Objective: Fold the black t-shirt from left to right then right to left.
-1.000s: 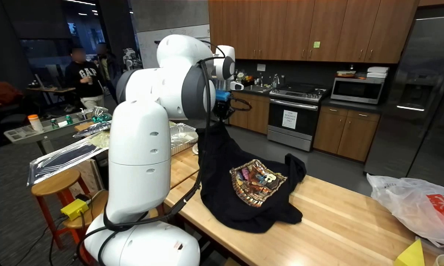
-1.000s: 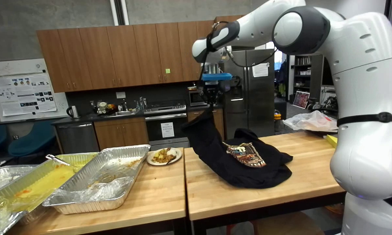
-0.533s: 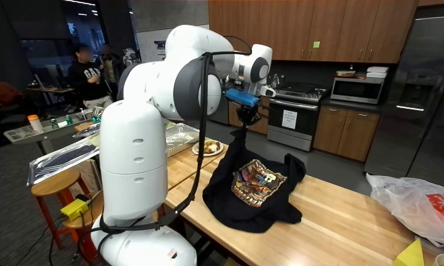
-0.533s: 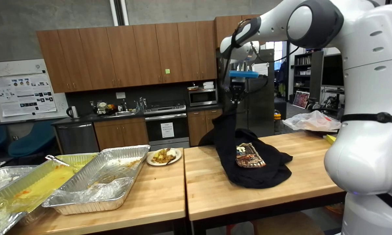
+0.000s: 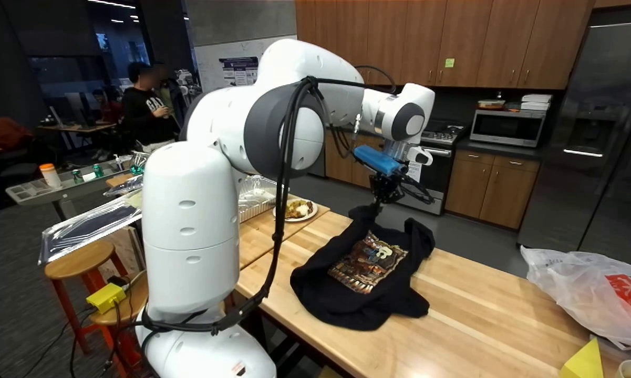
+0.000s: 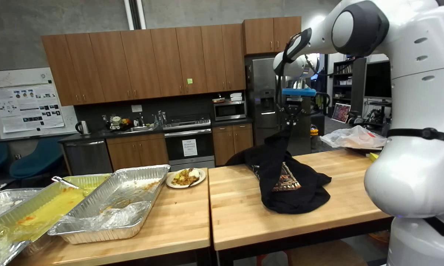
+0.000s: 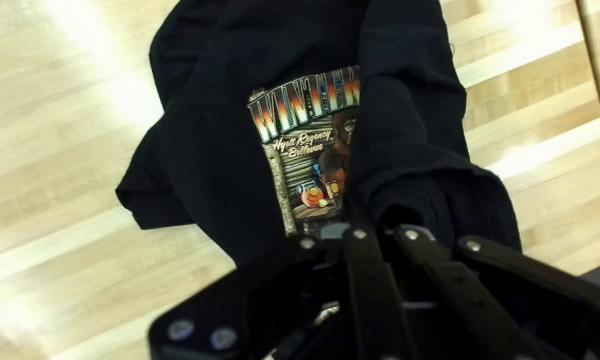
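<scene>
Black t-shirt (image 6: 271, 177) pinched in the gripper (image 6: 291, 121), its raised flap (image 6: 279, 151) sweeps right of centre in an exterior view, now crossing the print (image 6: 286, 181): first fold looks under way!

We see a black t-shirt (image 5: 357, 305) whose chest print (image 7: 304, 170) mixes brown, orange and white; its lettering (image 7: 307, 102) fades from dark through orange to pale. The tool (image 5: 376, 206) is black, the wrist block (image 5: 377, 159) bright blue, the arm (image 5: 194, 178) white with dark grey joints (image 5: 264, 128). We note a surface (image 5: 478, 315) striped in pale blond tones, brown cabinets (image 5: 462, 37) and a whitish plastic bag (image 5: 580, 299) marked red.
</scene>
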Motion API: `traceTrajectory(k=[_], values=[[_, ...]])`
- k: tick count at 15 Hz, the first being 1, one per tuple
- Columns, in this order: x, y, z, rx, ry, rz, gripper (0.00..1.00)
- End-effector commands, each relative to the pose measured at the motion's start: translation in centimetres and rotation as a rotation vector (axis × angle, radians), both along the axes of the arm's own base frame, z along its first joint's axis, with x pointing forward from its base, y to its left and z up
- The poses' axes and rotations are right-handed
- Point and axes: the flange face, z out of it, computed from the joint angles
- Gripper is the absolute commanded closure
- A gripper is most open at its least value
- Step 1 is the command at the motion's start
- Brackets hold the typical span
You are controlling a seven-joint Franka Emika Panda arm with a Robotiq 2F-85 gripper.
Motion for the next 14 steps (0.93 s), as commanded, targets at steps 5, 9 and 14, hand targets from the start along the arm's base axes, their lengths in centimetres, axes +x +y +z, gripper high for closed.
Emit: traceTrajectory(k=[5,9,14], values=[[0.9,-3.5,-5.3,-0.085,0.084,-0.244,0.99],[2.4,-2.5,-8.8,-0.254,0.101,-0.350,0.99],[4.0,1.9,-12.6,-0.536,0.124,-0.426,0.99]])
